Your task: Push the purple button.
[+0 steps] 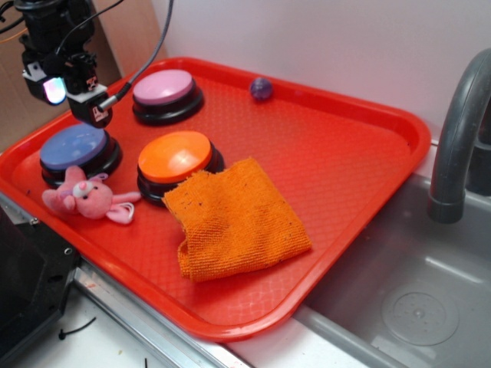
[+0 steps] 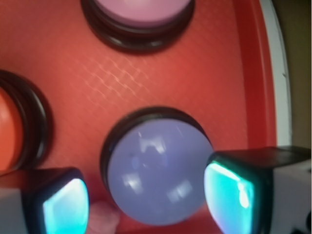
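A red tray with a textured waffle floor sits on the counter, pale wall behind, and a grey sink with a dark faucet off to the right edge. On the tray, three big round buttons on black bases, an orange cloth crumpled toward the near side and touching the orange button, a little pink plush toy at the near-left corner, and a tiny purple ball up by the far rim. Now the purple button: bluish-periwinkle domed top, glossy, catching window glare in the wrist view, black ring under it, sitting at the left end of the tray just behind the plush, with the pink-lilac button beyond it. The gripper hangs right above it, and the wrist view shows the fingers spread wide, one to each side of the dome, holding nothing.
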`<state>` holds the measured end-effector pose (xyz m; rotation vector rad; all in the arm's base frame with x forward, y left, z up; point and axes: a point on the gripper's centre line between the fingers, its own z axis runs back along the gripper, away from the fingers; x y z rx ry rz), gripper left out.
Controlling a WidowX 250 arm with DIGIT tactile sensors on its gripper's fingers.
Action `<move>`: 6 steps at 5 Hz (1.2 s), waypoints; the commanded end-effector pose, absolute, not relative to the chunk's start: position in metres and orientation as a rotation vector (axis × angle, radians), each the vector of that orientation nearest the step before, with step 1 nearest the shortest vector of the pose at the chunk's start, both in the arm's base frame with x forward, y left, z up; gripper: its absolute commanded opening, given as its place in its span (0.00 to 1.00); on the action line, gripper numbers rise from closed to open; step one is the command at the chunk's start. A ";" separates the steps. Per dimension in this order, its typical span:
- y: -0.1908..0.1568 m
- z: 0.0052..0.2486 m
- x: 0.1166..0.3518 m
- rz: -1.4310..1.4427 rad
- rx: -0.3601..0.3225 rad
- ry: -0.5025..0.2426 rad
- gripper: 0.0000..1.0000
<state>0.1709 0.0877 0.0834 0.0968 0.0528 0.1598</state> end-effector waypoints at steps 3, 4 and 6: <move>0.090 0.117 0.181 0.179 0.088 0.002 1.00; 0.089 0.123 0.181 0.180 0.086 -0.006 1.00; 0.088 0.132 0.182 0.176 0.079 -0.021 1.00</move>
